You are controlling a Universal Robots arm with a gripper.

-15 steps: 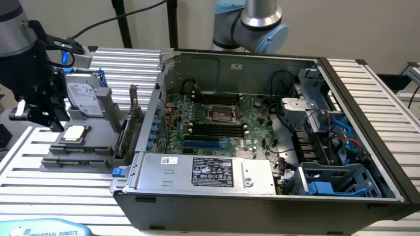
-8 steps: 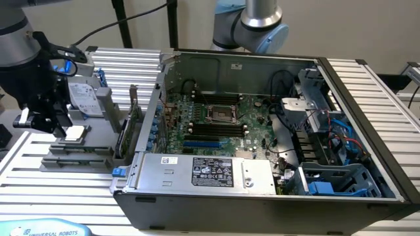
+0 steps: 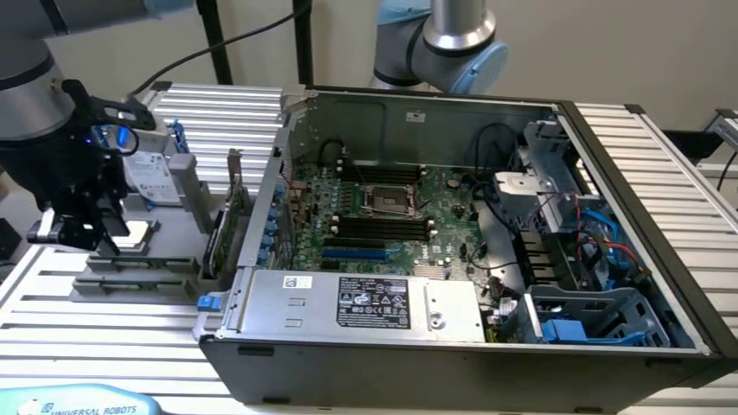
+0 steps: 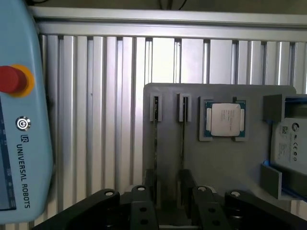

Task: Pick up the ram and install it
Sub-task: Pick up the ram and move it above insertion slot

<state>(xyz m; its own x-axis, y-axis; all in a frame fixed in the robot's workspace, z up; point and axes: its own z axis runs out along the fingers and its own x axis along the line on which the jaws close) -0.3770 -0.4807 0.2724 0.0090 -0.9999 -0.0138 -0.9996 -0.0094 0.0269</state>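
Found the gripper [image 3: 81, 238] at the exterior view's left, wrist pointing straight down, low over the grey holder [image 3: 173, 259]. From the wrist camera, saw the dark fingers [image 4: 148, 184] parted with bare holder showing between them, clamping nothing. Spotted the ram [image 4: 155, 139] standing on edge in a holder slot, with a second stick [image 4: 182, 139] in the slot just beside it; both run in toward the fingers, their near ends hidden behind them. Cannot tell whether either finger touches a stick. Logged the CPU [image 4: 225, 120] flat in its pocket next to the slots and the drive [image 4: 290, 143] past that, cut off by the frame edge. Noted bare slatted table [image 4: 96, 120] between holder and pendant [image 4: 24, 120], so open room on that side. Tighter toward the exterior view's right: upright card [image 3: 237, 207], then the wall of the open case [image 3: 461, 363] close by. Made out black slots [image 3: 375, 229] on the board inside the case, well apart from the gripper. Could pick out the sticks from the exterior view.
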